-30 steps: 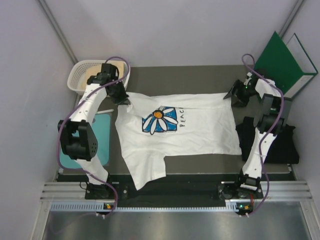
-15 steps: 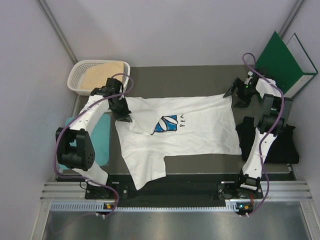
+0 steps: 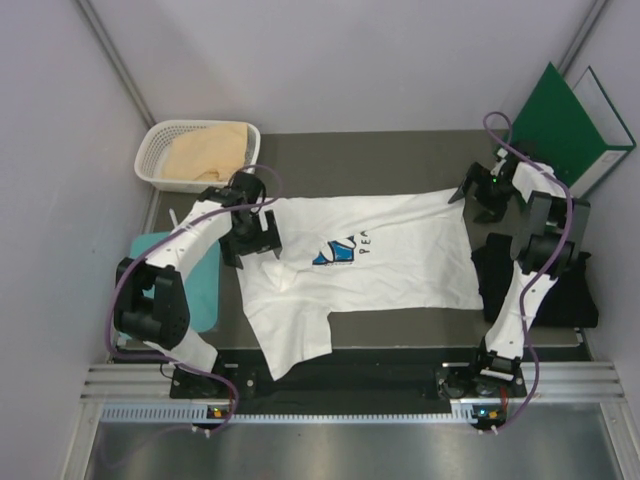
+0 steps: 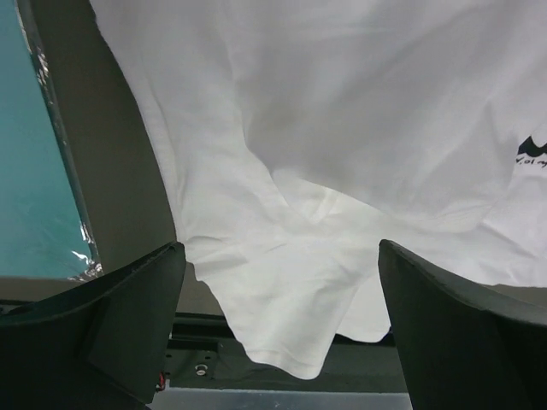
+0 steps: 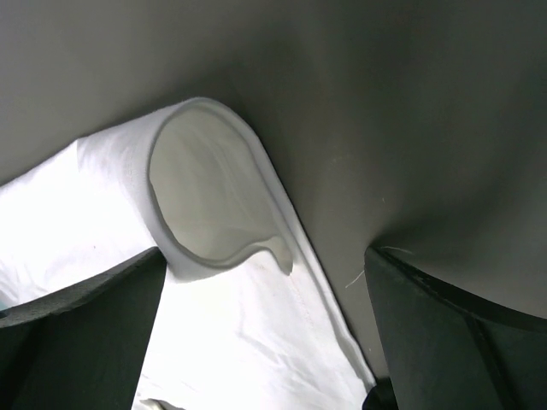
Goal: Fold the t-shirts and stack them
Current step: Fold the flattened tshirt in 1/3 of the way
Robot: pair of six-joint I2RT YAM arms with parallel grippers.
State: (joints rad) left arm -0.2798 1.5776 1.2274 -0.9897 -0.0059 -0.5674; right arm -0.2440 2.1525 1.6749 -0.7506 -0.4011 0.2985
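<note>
Sprawling over the dark table (image 3: pixel 400 150), the white daisy-print t-shirt (image 3: pixel 400 265) looks mid-fold to me, with cloth doubled over part of its print, so the next move calls for a fresh grasp on an edge. The black t-shirt (image 3: pixel 575 295) lies just beside it on the right. The white basket (image 3: pixel 150 165) holds the tan-peach t-shirt (image 3: pixel 205 155). The left gripper (image 3: pixel 262 240) and right gripper (image 3: pixel 478 195) both gape wide and empty, one over the white shirt's left side, the other at its far right corner.

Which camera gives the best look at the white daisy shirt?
The top view: the white shirt lies whole, print partly hidden. The left wrist shows only a wrinkled stretch; the right wrist, just one curled edge.
</note>
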